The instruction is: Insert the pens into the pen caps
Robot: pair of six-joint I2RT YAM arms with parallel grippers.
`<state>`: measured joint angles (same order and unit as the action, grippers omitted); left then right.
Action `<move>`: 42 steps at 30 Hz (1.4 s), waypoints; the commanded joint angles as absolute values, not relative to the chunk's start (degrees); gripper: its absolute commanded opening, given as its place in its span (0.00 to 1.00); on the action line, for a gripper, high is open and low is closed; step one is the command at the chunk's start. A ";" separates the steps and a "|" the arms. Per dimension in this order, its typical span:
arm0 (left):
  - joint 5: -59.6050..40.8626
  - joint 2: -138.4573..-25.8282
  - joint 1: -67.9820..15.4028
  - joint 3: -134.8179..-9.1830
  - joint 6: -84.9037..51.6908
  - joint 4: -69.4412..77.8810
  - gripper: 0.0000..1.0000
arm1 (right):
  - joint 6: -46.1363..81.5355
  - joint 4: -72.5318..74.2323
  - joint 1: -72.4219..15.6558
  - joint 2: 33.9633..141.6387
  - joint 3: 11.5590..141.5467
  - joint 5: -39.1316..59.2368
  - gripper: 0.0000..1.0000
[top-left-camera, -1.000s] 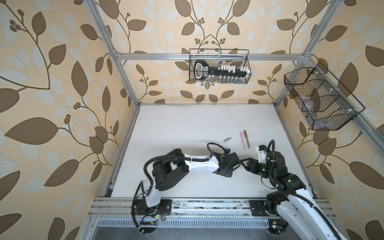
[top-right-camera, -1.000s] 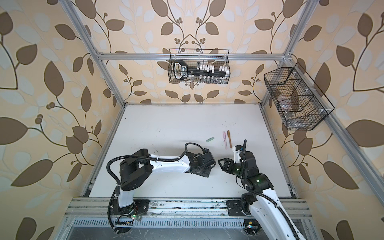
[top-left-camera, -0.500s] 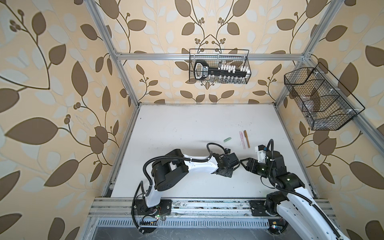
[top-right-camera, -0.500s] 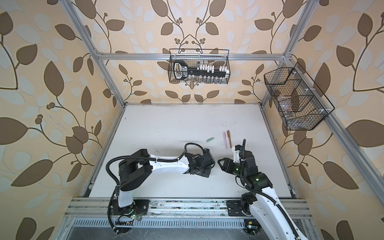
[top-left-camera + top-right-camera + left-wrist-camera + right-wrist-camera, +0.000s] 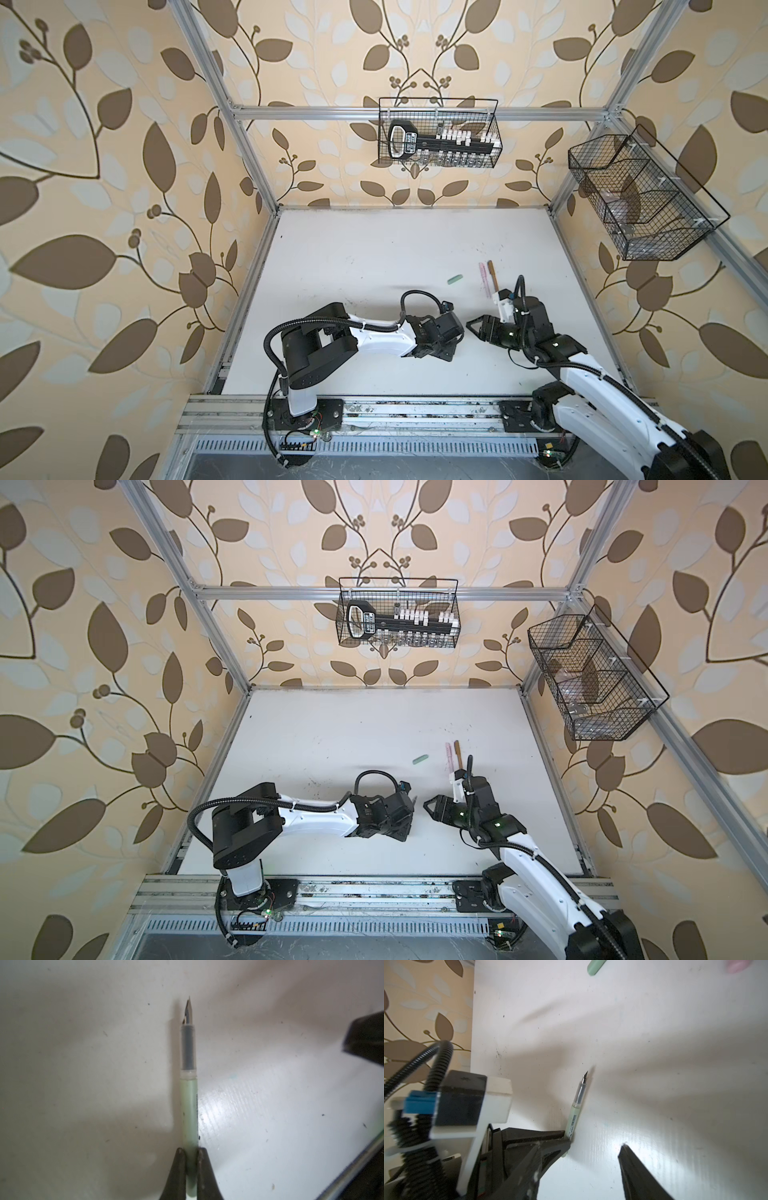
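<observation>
Pale green pen (image 5: 189, 1105) is pinched by its barrel in the left gripper (image 5: 189, 1150), whose jaws are pressed tight on it. Its dark nib points out over the white table (image 5: 353, 257) (I cannot tell whether it rests on the surface). Open board stretches away to the left rail (image 5: 249, 299). Farther back, the pale green cap (image 5: 454, 279) lies alone. Just beside the held pen, the right gripper (image 5: 473, 328) stands spread and empty. Behind it the pink pen (image 5: 483, 279) and brown pen (image 5: 493, 274) lie side by side, with bare board beyond them toward the right edge.
</observation>
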<state>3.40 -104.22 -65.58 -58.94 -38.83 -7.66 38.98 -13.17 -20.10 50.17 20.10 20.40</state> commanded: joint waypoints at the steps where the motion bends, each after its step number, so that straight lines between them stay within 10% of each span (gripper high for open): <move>1: 2.76 -102.48 -65.39 -58.40 -37.57 -3.60 0.00 | 40.91 -5.65 -22.82 54.53 20.09 19.74 0.61; 25: 5.64 -98.59 -65.39 -57.22 -37.07 -3.65 0.00 | 45.49 14.88 -25.05 73.08 20.17 19.72 0.58; 42: 6.41 -97.03 -65.46 -57.35 -35.79 -4.39 0.00 | 47.76 20.02 -24.37 76.60 20.22 22.89 0.15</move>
